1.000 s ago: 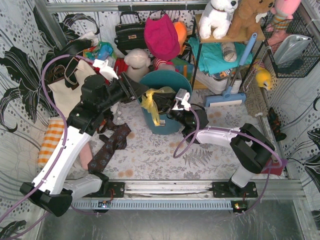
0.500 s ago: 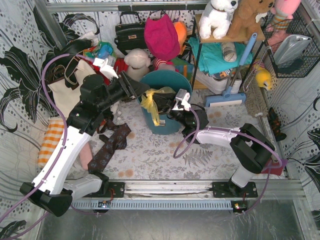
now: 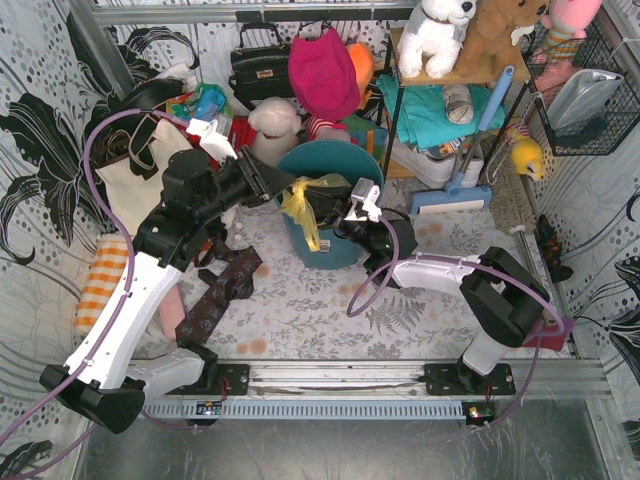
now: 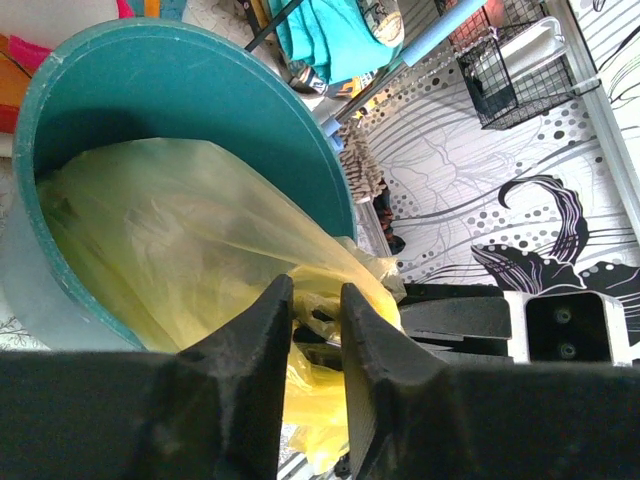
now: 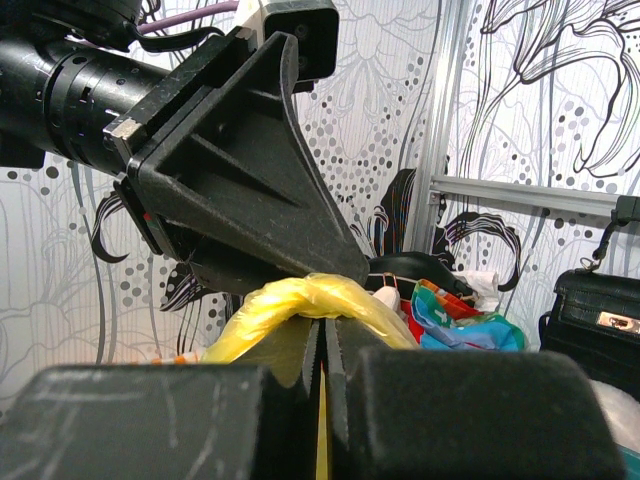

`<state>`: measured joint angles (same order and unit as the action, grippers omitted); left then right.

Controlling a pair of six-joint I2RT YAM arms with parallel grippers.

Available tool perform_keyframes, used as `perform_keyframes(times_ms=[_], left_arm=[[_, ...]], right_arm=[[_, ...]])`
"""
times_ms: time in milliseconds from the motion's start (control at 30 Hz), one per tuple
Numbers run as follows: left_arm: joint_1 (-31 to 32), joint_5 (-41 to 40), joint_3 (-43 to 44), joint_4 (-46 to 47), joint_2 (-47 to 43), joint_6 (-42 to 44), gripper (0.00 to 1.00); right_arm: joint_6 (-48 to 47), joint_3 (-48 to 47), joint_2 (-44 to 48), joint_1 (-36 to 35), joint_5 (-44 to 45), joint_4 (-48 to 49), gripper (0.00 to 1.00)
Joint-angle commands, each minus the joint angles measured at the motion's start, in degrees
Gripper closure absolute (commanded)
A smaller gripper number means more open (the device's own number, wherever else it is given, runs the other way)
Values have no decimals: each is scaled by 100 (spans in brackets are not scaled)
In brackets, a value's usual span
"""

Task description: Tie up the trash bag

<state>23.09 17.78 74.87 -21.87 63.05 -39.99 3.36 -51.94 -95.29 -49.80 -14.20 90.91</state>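
The trash bag (image 3: 300,205) is thin yellow plastic lining a teal bucket (image 3: 335,250), with a gathered strand hanging over the near-left rim. My left gripper (image 3: 286,188) reaches in from the left. In the left wrist view its jaws (image 4: 315,290) stand a little apart with a twisted bit of the bag (image 4: 180,230) between the tips. My right gripper (image 3: 332,218) comes from the right and is shut on a thin fold of yellow plastic (image 5: 310,295), which loops over its fingertips (image 5: 325,325). The left gripper's finger (image 5: 260,200) sits just behind that loop.
A cream tote bag (image 3: 135,175) stands to the left of the bucket and a black handbag (image 3: 260,65) behind it. Patterned ties (image 3: 215,295) and an orange-striped cloth (image 3: 100,280) lie at the left. A shelf with toys and cloths (image 3: 440,110) stands at the back right.
The left gripper's jaws have narrowed around the yellow strand. Both arms and the bag have hardly moved.
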Motion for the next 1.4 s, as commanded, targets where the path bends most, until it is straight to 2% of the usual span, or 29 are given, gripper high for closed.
perform_keyframes(times_ms=[0, 133, 300, 367, 500, 600, 1000, 1367], left_arm=[[-2, -3, 115, 74, -11, 115, 71], [-4, 11, 133, 99, -12, 114, 79], [-2, 86, 133, 196, -12, 97, 97], [2, 110, 120, 270, -39, 81, 100], [2, 88, 92, 370, -103, 110, 100], [-2, 65, 11, 602, -235, 111, 100], [2, 4, -154, 891, -400, 105, 100], [-2, -58, -189, 1053, -416, 176, 100]], right_arm=[[-72, 32, 195, 6, -57, 630, 100], [-76, 43, 208, 9, -44, 629, 100], [-63, 53, 204, 7, -15, 629, 100], [-53, 61, 208, 10, -9, 630, 98], [-53, 77, 214, 6, 11, 629, 93], [-46, 100, 234, 5, 30, 629, 84], [51, 457, 513, 6, 209, 621, 73], [636, 1153, 1203, 6, 720, 399, 61]])
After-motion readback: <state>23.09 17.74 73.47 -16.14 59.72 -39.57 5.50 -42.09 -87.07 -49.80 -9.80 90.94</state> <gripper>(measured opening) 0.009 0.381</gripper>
